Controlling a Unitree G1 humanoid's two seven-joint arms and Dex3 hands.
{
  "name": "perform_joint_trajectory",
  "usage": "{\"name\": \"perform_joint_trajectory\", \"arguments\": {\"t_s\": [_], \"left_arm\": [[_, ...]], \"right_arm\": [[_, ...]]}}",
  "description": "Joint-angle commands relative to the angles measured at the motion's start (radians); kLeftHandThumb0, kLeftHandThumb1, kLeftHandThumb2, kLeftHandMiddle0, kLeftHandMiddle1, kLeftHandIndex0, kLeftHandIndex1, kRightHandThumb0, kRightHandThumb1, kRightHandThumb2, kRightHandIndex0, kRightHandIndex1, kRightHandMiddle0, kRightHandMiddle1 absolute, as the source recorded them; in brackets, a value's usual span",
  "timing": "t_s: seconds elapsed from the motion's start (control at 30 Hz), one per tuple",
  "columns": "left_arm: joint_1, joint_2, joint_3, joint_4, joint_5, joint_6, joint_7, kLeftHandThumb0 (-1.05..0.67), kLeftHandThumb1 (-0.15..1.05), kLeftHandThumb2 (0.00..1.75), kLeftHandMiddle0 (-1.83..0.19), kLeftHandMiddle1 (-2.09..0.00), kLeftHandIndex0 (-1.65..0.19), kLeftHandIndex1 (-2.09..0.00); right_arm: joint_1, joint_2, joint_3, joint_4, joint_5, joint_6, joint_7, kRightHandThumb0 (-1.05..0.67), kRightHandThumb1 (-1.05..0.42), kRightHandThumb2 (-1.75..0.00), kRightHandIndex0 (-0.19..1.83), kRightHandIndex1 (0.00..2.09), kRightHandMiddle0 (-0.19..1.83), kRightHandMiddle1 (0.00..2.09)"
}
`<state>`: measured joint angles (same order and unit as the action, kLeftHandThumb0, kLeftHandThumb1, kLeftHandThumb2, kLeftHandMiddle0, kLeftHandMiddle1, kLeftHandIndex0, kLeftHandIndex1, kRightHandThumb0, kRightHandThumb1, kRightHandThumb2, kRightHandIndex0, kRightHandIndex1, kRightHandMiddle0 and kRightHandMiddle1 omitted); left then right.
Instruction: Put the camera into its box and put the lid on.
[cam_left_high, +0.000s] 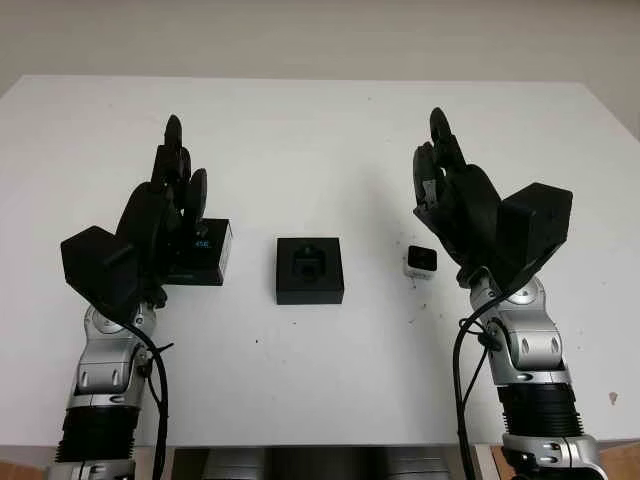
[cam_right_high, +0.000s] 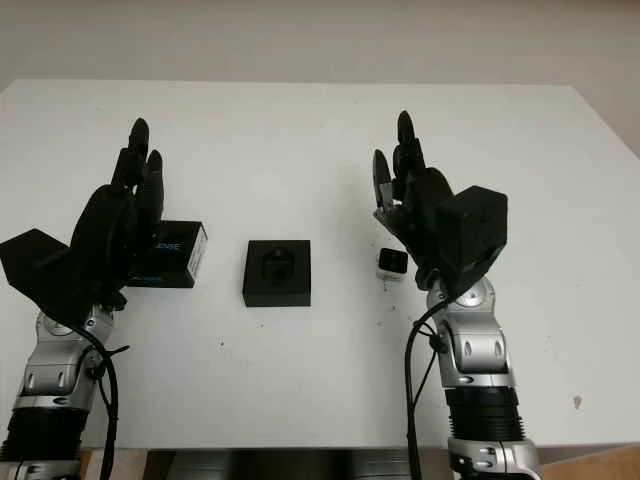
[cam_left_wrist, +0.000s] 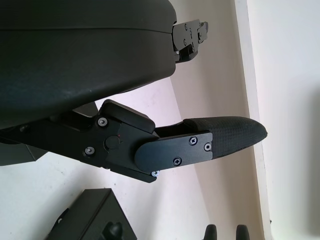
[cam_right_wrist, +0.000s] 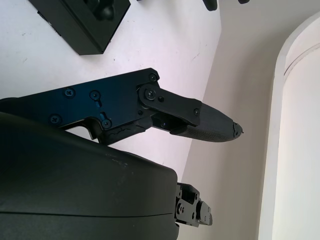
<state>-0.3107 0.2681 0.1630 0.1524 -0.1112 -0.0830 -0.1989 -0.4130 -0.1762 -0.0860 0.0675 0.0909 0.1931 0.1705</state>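
We found the white tabletop (cam_left_high: 320, 140) carrying three things in a loose row across its middle. At centre sat the open black box (cam_left_high: 310, 270), square, with a moulded recess showing in its top and nothing yet in it. To its right, apart from it, lay the small camera (cam_left_high: 421, 260), white-bodied with a dark face, well below the palm of the right robot hand (cam_left_high: 447, 185). To the left of the box lay a black lid (cam_left_high: 198, 252) with pale lettering on its side, partly covered by the left robot hand (cam_left_high: 172, 185).

Both hands were raised above the tabletop, fingers extended upward and away from the robot, each holding nothing. The right hand stood well above the camera and did not touch it; the left stood over the near end of the lid, likewise clear of it. In the wrist views a straight fingertip (cam_left_wrist: 227, 135) reached across pale tabletop, with a corner of the box (cam_right_wrist: 82, 22) in sight.

Our judgement: the task had not begun in any visible way. Camera out, box empty, lid off. The step in hand looked like the first reach for the camera by the right hand.

Next move, as we judged it, called for lowering that hand, closing its fingers about the small body, then carrying it left to the recess and matching its orientation there. The lid would wait for the left hand.
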Motion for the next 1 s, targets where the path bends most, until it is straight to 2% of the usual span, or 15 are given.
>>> {"name": "perform_joint_trajectory", "arguments": {"t_s": [0.0,0.3,0.37,0.4,0.47,0.5,0.63,0.7,0.8,0.97], "left_arm": [[0.012,-0.003,-0.003,-0.012,-0.001,-0.002,-0.002,-0.85,1.05,0.62,0.19,0.0,0.19,0.0],[-0.01,-0.004,-0.011,0.022,-0.001,-0.024,-0.018,-0.81,1.05,0.64,0.19,0.0,0.19,0.0],[-0.009,-0.002,-0.013,0.029,0.006,-0.033,-0.015,-0.81,1.05,0.65,0.19,0.0,0.19,0.0],[-0.008,-0.002,-0.013,0.03,0.01,-0.036,-0.011,-0.82,1.05,0.65,0.19,0.0,0.19,0.0],[-0.005,-0.002,-0.01,0.029,0.007,-0.034,-0.01,-0.82,1.05,0.65,0.19,0.0,0.19,0.0],[-0.002,-0.002,-0.009,0.026,0.004,-0.035,-0.013,-0.83,1.05,0.64,0.19,0.0,0.19,0.0],[0.004,-0.005,-0.004,0.017,-0.002,-0.032,-0.006,-0.83,1.05,0.63,0.19,0.0,0.19,0.0],[0.008,-0.006,-0.004,0.012,0.001,-0.034,-0.002,-0.83,1.05,0.63,0.19,0.0,0.19,0.0],[0.011,-0.009,-0.004,0.008,-0.008,-0.035,-0.007,-0.82,1.05,0.62,0.19,0.0,0.19,0.0],[0.012,-0.013,-0.01,0.003,0.0,-0.029,-0.003,-0.82,1.05,0.63,0.19,0.0,0.19,0.0]], "right_arm": [[0.002,-0.01,-0.002,-0.017,-0.002,0.003,-0.002,-0.71,-1.05,-0.67,-0.19,0.0,-0.19,0.0],[0.007,-0.042,0.002,-0.032,-0.007,0.033,0.031,-0.71,-1.05,-0.7,-0.19,0.0,-0.19,0.0],[0.008,-0.046,-0.008,-0.039,-0.005,0.033,0.027,-0.7,-1.05,-0.63,-0.19,0.0,-0.19,0.0],[0.007,-0.05,-0.01,-0.044,-0.01,0.037,0.022,-0.72,-1.05,-0.5,-0.16,0.02,-0.14,0.03],[0.003,-0.061,-0.014,-0.059,-0.025,0.042,0.007,-0.73,-1.05,-0.39,-0.11,0.05,-0.09,0.05],[0.002,-0.076,-0.011,-0.068,-0.042,0.04,0.003,-0.72,-1.05,-0.29,-0.05,0.08,-0.04,0.08],[-0.004,-0.17,0.013,-0.11,-0.13,0.039,0.031,-0.69,-1.01,-0.09,0.14,0.17,0.1,0.16],[-0.003,-0.23,0.026,-0.13,-0.174,0.024,0.068,-0.62,-0.95,-0.05,0.2,0.2,0.15,0.19],[-0.003,-0.333,0.064,-0.154,-0.286,-0.017,0.103,-0.63,-0.88,-0.03,0.26,0.23,0.23,0.26],[-0.007,-0.42,0.097,-0.183,-0.367,-0.018,0.175,-0.58,-0.81,-0.03,0.23,0.19,0.26,0.27]]}}
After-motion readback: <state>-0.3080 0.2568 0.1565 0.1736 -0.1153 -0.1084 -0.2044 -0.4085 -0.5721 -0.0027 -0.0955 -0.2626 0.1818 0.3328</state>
